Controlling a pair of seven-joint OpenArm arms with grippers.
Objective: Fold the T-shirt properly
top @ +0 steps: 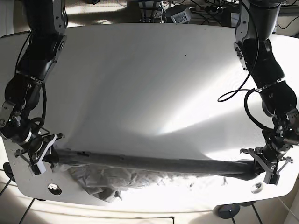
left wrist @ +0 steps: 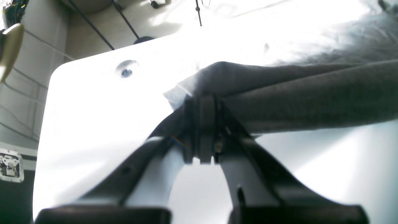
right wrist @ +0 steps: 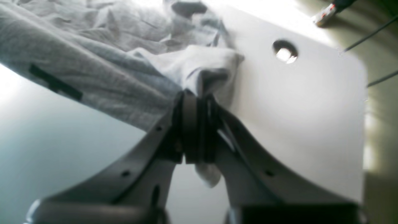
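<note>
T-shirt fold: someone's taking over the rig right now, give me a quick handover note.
Left gripper: shut on one end of the T-shirt.
Right gripper: shut on the other end.
Position: the shirt is stretched in a taut band between the two grippers along the near edge of the table. Part of the cloth lies crumpled on the table below the band.
Done: both ends gripped and the edge pulled straight.
Left: carry the held edge over, lay it flat, and finish the folds. No neat fold shows yet.
</note>
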